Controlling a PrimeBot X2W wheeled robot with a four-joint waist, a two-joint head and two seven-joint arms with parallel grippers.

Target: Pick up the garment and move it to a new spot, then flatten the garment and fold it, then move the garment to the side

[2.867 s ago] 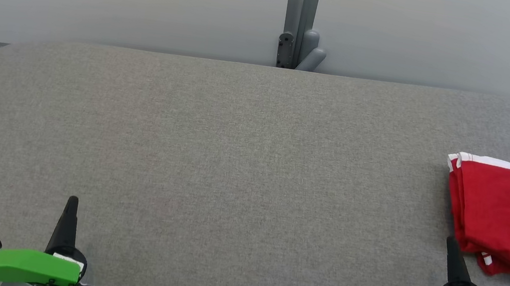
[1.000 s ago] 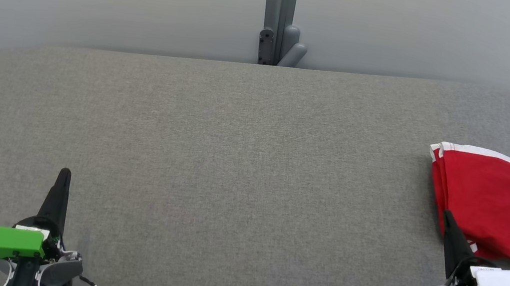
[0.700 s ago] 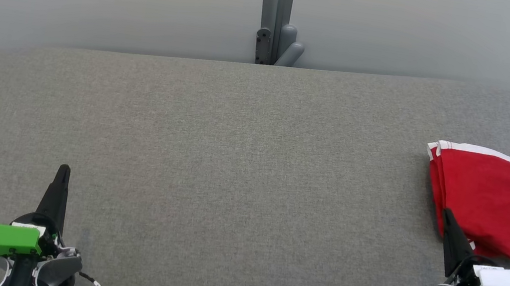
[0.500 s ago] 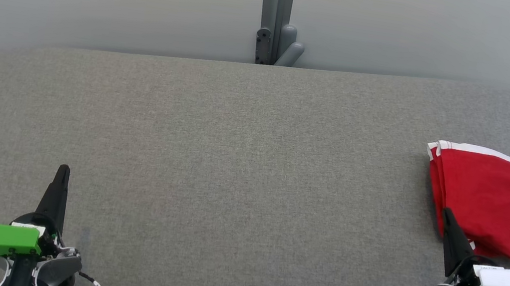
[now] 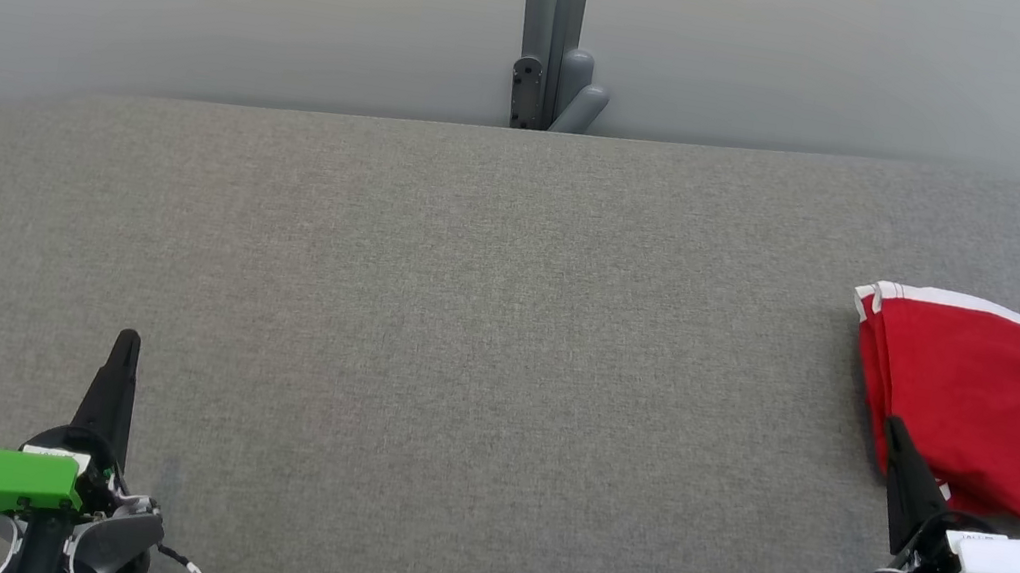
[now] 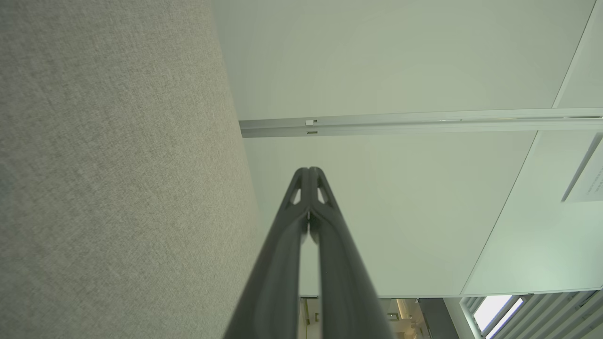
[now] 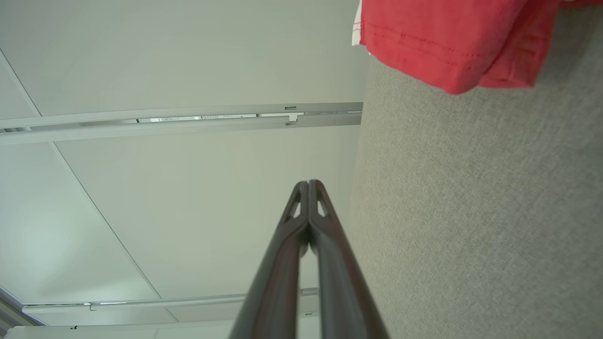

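Observation:
A red garment (image 5: 998, 405) with a white trim lies folded at the right edge of the grey fabric table (image 5: 484, 323); its far right part runs out of the head view. The right wrist view catches its hem (image 7: 443, 42) at the top. My right gripper (image 5: 892, 425) is shut and empty, its tip just at the garment's near left edge, whether touching I cannot tell. At the lower left my left gripper (image 5: 128, 339) is shut too, holding nothing, far from the garment. Both wrist views show the fingers pressed together (image 6: 308, 170) (image 7: 308, 183).
A pale wall runs behind the table, with a grey post and bracket (image 5: 551, 80) at its middle. The table's corners are rounded and its right edge lies just past the garment.
Since the oldest frame the head camera has shifted, so the whole scene sits differently. Over the last second the arms and the garment have stayed still.

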